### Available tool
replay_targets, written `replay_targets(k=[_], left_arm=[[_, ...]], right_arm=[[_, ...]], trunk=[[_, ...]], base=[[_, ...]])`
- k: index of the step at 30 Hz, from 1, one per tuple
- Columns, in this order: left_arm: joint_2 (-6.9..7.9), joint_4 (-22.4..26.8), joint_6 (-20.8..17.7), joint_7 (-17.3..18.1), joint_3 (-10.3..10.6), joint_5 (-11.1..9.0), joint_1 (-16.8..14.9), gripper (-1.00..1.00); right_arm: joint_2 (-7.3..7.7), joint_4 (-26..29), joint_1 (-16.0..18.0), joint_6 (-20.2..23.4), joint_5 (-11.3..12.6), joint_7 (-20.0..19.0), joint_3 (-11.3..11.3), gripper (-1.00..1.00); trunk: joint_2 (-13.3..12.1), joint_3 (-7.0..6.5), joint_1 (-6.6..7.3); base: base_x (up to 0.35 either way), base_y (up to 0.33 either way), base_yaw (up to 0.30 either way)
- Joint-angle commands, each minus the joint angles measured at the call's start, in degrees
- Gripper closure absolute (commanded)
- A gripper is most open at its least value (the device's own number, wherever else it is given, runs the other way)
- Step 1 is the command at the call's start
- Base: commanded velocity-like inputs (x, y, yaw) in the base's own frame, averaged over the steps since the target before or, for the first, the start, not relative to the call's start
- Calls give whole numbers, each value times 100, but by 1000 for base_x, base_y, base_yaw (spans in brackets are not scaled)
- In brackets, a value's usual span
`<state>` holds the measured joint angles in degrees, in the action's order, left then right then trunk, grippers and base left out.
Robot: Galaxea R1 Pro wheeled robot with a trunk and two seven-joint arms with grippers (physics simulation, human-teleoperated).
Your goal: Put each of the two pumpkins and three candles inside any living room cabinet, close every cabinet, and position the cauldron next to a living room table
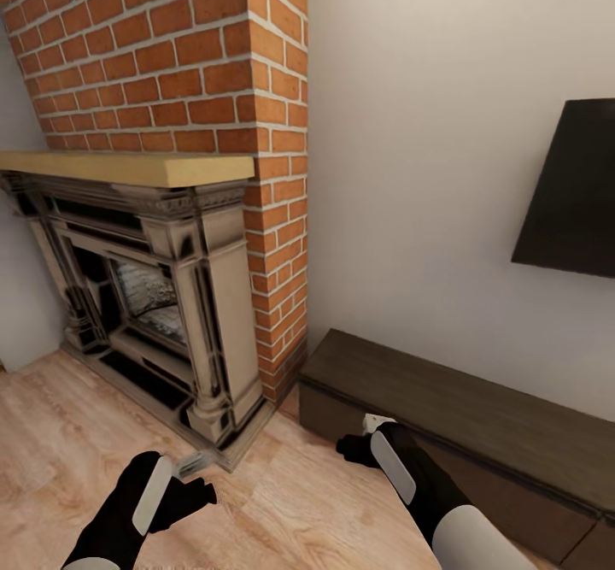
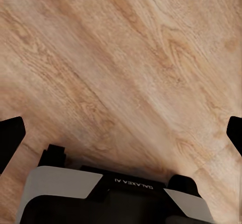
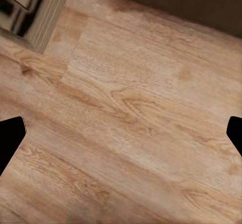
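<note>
Facing the long low dark-brown wooden cabinet (image 1: 478, 420) beside the brick fireplace (image 1: 171, 296), drawers shut. Left tool (image 2: 121, 128) and right tool (image 3: 121, 133) spread wide, empty, over plank floor (image 1: 282, 502). Stowing and cauldron placement seemingly left.

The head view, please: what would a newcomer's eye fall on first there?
Likely the red brick chimney with its ornate fireplace under a pale wooden mantel, at the left. To its right, the long dark-brown cabinet runs along the wall, drawers shut, under a black screen. Both grippers hang open over the wooden floor.
</note>
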<state>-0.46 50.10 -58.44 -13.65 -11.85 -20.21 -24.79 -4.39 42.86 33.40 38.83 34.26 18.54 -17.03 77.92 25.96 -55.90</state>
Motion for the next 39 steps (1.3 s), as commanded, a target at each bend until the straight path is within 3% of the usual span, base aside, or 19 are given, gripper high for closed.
replay_targets(k=[1,39], left_arm=[[1,0,0,1,0,0,0,-100],[6,0,-1,12,-19,-9,0,-100]], right_arm=[[0,-1,0,0,-1,0,-1,-100],[-9,-14,0,-7,-42,9,-44,-100]], trunk=[[-42,-21,23],[-82,-44,45]], base=[[0,0,277],[0,0,284]])
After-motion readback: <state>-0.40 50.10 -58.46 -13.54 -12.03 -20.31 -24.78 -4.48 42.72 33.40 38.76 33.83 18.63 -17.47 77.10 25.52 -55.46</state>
